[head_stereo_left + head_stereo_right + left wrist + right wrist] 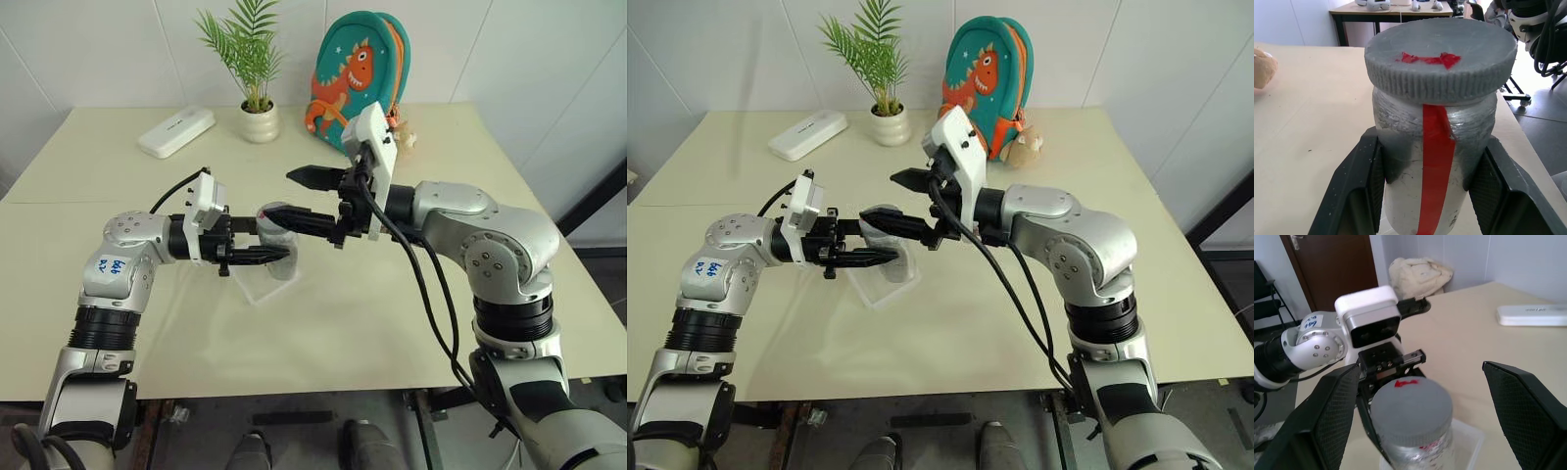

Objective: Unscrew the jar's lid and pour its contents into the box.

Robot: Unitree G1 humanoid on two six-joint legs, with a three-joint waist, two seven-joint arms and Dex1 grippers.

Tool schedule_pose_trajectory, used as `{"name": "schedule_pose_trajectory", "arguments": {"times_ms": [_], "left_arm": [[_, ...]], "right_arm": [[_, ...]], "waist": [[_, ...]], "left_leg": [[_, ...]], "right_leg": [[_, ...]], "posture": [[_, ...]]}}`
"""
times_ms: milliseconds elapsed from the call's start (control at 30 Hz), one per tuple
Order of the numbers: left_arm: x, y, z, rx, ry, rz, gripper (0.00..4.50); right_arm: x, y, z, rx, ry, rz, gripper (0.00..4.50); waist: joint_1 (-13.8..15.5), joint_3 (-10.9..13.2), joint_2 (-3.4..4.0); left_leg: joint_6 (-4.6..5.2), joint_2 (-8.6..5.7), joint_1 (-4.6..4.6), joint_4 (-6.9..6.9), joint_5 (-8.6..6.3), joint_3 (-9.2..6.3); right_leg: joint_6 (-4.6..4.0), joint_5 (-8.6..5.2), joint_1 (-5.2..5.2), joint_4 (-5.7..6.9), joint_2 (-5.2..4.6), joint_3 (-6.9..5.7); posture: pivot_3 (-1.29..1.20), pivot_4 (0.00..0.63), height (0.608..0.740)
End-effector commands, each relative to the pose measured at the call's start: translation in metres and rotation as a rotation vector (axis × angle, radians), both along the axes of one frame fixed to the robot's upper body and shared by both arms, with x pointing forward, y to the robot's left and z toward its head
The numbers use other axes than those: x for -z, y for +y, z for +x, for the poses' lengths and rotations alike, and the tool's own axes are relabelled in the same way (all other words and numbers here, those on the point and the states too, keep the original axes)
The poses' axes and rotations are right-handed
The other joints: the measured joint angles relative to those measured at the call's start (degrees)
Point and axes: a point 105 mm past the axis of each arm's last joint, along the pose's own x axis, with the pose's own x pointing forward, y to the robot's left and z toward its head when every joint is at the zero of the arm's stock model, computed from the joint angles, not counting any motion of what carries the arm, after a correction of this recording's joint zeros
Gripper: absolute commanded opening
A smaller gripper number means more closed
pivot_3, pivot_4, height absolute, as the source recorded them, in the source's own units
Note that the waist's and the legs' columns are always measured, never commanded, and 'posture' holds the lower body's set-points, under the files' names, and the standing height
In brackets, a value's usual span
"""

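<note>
Left end effector [263, 255] clamped round jar [1432, 147], lid [1440, 58] still on, right end effector [1415, 406] spread wide beside lid, box [884, 286] mostly hidden beneath jar.

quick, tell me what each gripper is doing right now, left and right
Left gripper: shut on the silvery-grey jar with a red stripe.
Right gripper: open just short of the jar's round grey lid, not gripping it.
</note>
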Motion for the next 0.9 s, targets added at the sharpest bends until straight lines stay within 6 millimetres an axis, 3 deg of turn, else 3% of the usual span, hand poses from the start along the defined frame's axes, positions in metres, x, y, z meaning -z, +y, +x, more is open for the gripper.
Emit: {"name": "schedule_pose_trajectory", "arguments": {"times_ms": [33, 233, 900], "left_arm": [[-0.011, -0.003, -0.001, 0.018, -0.059, 0.008, 1.94], [-0.011, -0.003, -0.001, 0.017, -0.061, 0.007, 1.94], [-0.012, -0.002, 0.000, 0.004, -0.067, 0.005, 1.94]], "right_arm": [[-0.009, 0.007, -0.008, -0.018, -0.035, -0.021, 4.15], [0.001, 0.014, -0.001, 0.014, -0.029, -0.084, 4.15], [0.001, 0.019, 0.001, -0.006, -0.041, -0.095, 4.15]], "waist": [[-0.1, 0.0, 0.00], [0.0, 0.0, 0.00], [0.0, 0.0, 0.00]], "left_leg": [[0.00, 0.00, 0.00, 0.00, 0.00, 0.00], [0.00, 0.00, 0.00, 0.00, 0.00, 0.00], [0.00, 0.00, -0.01, 0.00, 0.00, 0.00]], "right_leg": [[0.00, 0.00, 0.00, 0.01, 0.00, 0.00], [0.00, 0.00, -0.01, -0.02, 0.00, 0.00], [0.00, 0.00, -0.01, -0.01, 0.00, 0.00]], "posture": [[0.00, 0.150, 0.740], [0.00, 0.150, 0.740], [0.00, 0.150, 0.740]]}}
